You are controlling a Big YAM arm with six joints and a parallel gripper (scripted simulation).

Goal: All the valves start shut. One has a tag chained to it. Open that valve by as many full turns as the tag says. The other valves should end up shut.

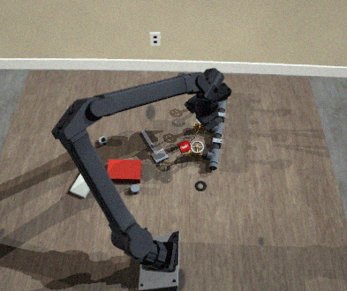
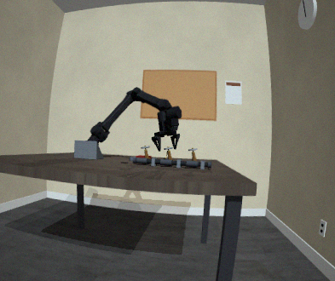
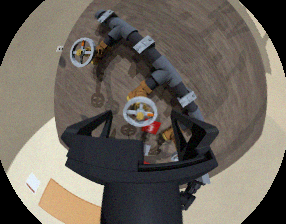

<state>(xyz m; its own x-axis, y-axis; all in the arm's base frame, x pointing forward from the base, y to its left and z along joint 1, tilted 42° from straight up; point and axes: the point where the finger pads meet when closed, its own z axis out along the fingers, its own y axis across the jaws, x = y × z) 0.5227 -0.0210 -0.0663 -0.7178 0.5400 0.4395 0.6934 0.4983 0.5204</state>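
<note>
A grey pipe (image 1: 217,141) lies on the table with three brass valves beside it. In the side view they stand in a row: left (image 2: 145,148), middle (image 2: 168,150), right (image 2: 193,150). My gripper (image 2: 165,146) is open and empty, just above the middle valve. In the wrist view that valve's handwheel (image 3: 138,111) shows between my spread fingers, with the red tag (image 3: 152,127) close beside it. A second handwheel (image 3: 82,51) stands farther along the pipe (image 3: 163,70). From above, my gripper (image 1: 206,119) hides two valves. The tag (image 1: 184,146) lies left of the visible handwheel (image 1: 196,146).
Left of the pipe lie a red block (image 1: 124,170), a grey angled piece (image 1: 154,147), a white block (image 1: 80,185) and two small grey cylinders (image 1: 102,140) (image 1: 134,189). A black ring (image 1: 200,185) lies near the pipe's near end. The arm's base (image 1: 157,269) stands at the front edge.
</note>
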